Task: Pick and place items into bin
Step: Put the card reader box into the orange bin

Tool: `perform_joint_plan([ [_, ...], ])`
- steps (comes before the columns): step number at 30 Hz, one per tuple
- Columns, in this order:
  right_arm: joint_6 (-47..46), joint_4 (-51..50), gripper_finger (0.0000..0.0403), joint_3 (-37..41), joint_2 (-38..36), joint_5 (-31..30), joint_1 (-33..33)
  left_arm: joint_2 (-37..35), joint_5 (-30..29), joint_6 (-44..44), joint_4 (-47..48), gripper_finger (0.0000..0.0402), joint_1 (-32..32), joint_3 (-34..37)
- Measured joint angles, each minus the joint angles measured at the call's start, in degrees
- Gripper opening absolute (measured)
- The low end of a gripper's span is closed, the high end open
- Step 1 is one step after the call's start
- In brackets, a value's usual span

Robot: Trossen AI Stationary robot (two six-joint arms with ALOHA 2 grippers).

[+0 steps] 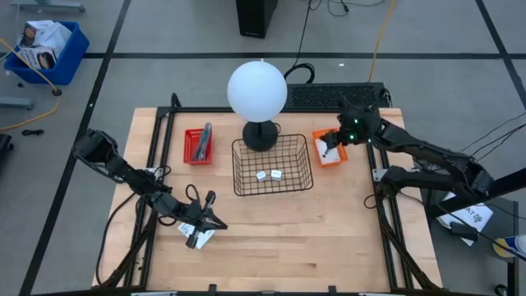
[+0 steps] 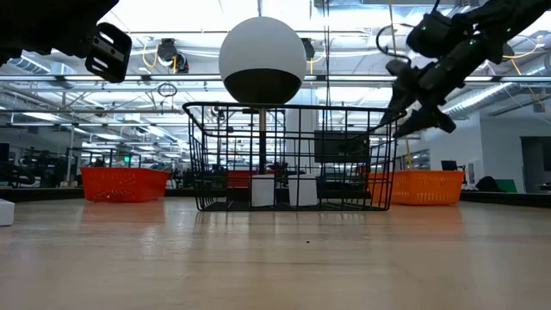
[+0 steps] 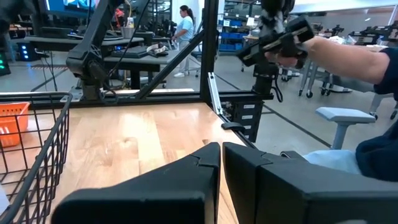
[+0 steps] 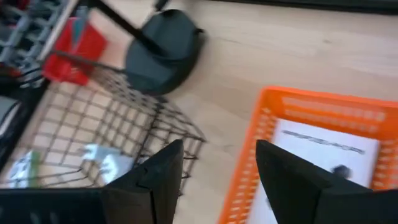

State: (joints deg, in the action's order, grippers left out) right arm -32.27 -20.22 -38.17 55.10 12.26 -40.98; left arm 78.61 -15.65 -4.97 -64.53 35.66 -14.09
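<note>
two cubes [image 1: 269,174], one wire basket [image 1: 272,164]

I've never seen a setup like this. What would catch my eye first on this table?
Probably the big white globe lamp standing at the table's far edge, right behind the black wire basket in the middle, which holds two small white cubes. Next, the right pincer, its fingers apart, hanging over the orange bin beside the basket, while the left pincer sits shut well above the near left part of the table.
</note>
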Motion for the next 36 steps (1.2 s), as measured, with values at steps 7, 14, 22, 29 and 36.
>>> perform_joint_plan([
  [7, -1.3, 4.2, 0.0193, 0.0, -3.0, 0.0, 9.7, 0.0, -0.5, 0.2, 0.0, 0.0026, 0.0, 0.0],
  [14, -1.5, 12.5, 0.0176, 0.0, -2.3, -3.2, 22.7, 0.0, -0.9, -1.6, -0.9, 0.0026, 0.0, 0.0],
  [22, 0.7, 21.9, 0.0147, 0.0, 2.1, -9.0, 39.4, 0.0, -0.9, -7.7, -1.5, 0.0026, 0.0, 0.0],
  [29, 9.5, 36.0, 0.0074, 0.0, 7.9, -15.7, 54.8, 0.0, -0.5, -11.3, -2.2, 0.0026, 0.0, 0.0],
  [36, 17.3, 47.5, 0.0008, 0.0, 15.5, -16.9, 65.2, 0.0, 0.0, -15.1, -2.7, 0.0026, 0.0, 0.0],
])
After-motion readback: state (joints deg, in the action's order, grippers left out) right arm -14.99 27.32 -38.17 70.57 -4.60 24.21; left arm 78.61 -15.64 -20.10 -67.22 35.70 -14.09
